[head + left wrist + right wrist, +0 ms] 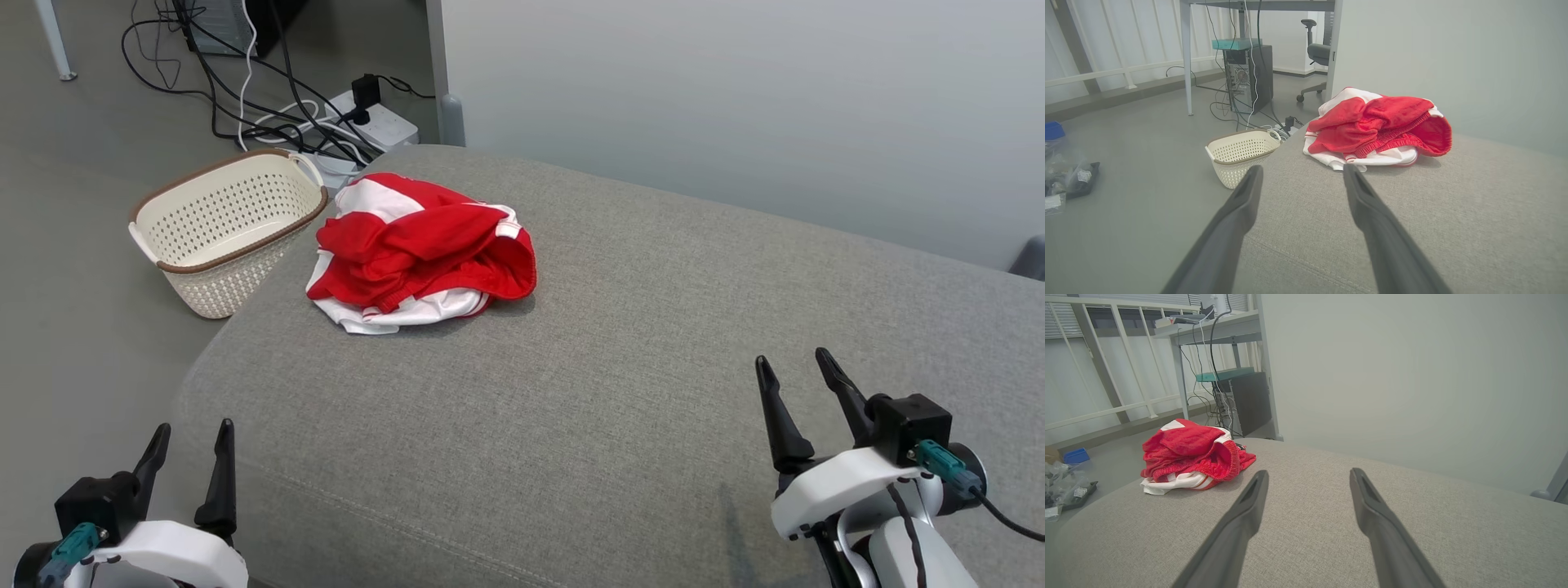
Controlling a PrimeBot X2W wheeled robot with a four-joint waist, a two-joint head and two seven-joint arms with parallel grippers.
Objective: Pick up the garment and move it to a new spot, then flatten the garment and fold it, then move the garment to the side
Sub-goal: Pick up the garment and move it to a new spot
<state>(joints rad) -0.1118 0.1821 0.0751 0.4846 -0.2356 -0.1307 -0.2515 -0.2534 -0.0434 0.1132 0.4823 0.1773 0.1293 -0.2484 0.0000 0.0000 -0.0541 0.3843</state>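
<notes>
Grey cushion (620,392) bears the crumpled garment (420,251), untouched; left gripper (189,445) and right gripper (790,371) gape empty, nothing started.

This looks like an office or test lab with a little home staged in it: a metal-legged desk (1274,5) stands over a black computer tower (1253,77), cables (326,143) tangle towards a white power strip (392,129) on the grey floor (65,327), and a swivel office chair (1318,53) sits behind. The homely part is a broad grey upholstered cushion (612,392) against a plain partition (735,106), with a cream perforated laundry basket (224,237) beside it.
</notes>
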